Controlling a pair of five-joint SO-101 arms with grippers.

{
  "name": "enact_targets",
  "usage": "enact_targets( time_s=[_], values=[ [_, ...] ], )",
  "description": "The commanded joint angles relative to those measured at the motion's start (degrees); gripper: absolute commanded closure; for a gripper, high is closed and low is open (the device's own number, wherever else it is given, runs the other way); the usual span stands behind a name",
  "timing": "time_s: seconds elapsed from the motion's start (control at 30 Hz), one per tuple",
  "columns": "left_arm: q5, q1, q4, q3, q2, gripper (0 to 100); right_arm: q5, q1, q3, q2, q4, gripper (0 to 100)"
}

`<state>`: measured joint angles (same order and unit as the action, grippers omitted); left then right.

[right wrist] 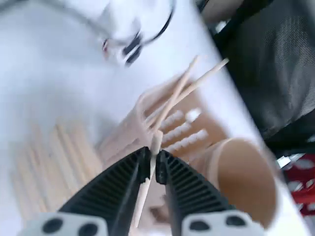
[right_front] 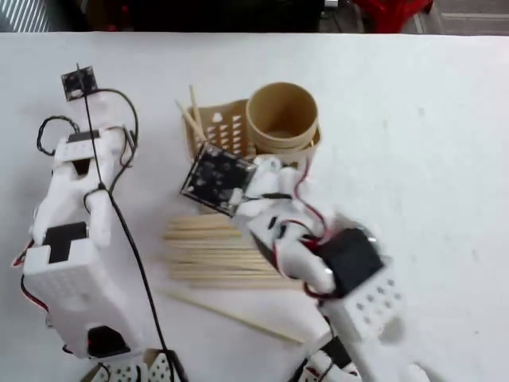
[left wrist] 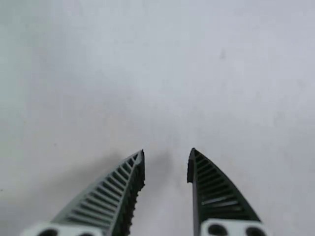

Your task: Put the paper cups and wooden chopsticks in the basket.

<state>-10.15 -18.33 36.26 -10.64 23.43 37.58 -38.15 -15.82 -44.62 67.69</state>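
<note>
A tan slotted basket [right_front: 216, 127] stands at the table's middle back with a brown paper cup [right_front: 281, 118] in it and two chopsticks [right_front: 192, 114] leaning out of its left corner. In front of it a pile of wooden chopsticks [right_front: 215, 251] lies on the table. My right gripper [right wrist: 153, 156] is over the basket [right wrist: 184, 129], shut on one chopstick [right wrist: 155, 142], with the cup [right wrist: 243, 172] just beside it. My left gripper [left wrist: 166, 164] is open above bare table with nothing between its fingers.
One stray chopstick [right_front: 232, 315] lies at an angle in front of the pile. The left arm [right_front: 75, 231] is folded at the table's left with black cables [right_front: 119, 207] trailing beside it. White table stretches to the right of the basket.
</note>
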Motion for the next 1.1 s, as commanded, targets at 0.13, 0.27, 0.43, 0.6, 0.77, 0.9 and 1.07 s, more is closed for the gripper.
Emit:
enact_targets(
  time_s=[0.13, 0.27, 0.43, 0.6, 0.77, 0.9, 1.07],
  values=[
    [0.9, 0.7, -0.1, 2.9, -0.1, 84, -2.5, 0.5, 28.0, 7.6, 0.1, 98.3],
    [0.9, 0.7, -0.2, 2.9, -0.1, 84, -7.8, 0.7, 41.2, 15.9, -2.9, 98.3],
    [0.9, 0.7, -0.2, 2.9, -0.1, 84, -12.5, 0.5, 54.2, 26.7, -3.7, 98.3],
    [0.9, 1.4, 0.0, 3.4, -0.1, 84, -16.5, 0.4, 61.0, 33.9, -3.5, 98.3],
    [0.9, 1.5, 0.0, 3.4, -0.1, 84, -19.6, 0.7, 61.1, 37.1, -2.3, 98.2],
    [0.9, 1.5, 0.1, 3.4, -0.1, 84, -20.0, 0.7, 58.9, 40.7, 0.5, 98.1],
    [0.9, 1.4, 0.2, 3.4, -0.1, 84, -23.1, 0.7, 54.1, 44.1, 2.7, 97.7]
  ],
)
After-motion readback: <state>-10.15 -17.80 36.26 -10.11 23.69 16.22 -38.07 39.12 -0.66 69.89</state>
